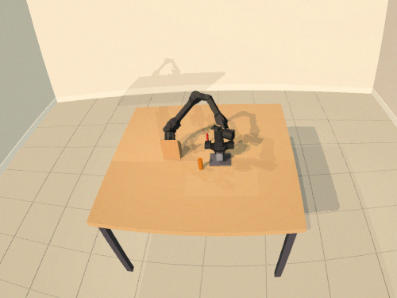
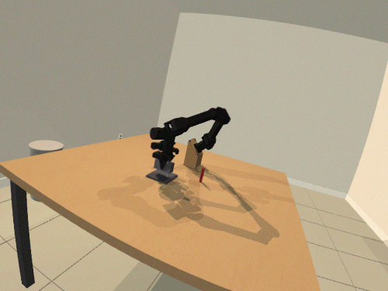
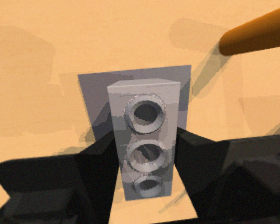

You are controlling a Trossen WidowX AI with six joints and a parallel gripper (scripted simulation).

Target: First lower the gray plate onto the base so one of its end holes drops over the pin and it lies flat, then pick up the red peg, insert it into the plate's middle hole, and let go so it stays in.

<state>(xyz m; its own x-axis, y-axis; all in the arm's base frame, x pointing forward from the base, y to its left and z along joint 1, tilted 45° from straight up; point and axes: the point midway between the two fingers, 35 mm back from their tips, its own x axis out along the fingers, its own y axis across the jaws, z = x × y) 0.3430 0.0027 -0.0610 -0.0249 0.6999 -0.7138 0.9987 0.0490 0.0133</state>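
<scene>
Against the tan worktop (image 3: 40, 50), the fingers pinched the gray plate (image 3: 145, 135) by its long edges just above the dark base (image 3: 95, 95), a stiff, probably light block best held clear of its holes.

The plate (image 3: 144, 134) hangs above the base (image 3: 95, 95), peg (image 1: 207, 135) standing behind.
</scene>
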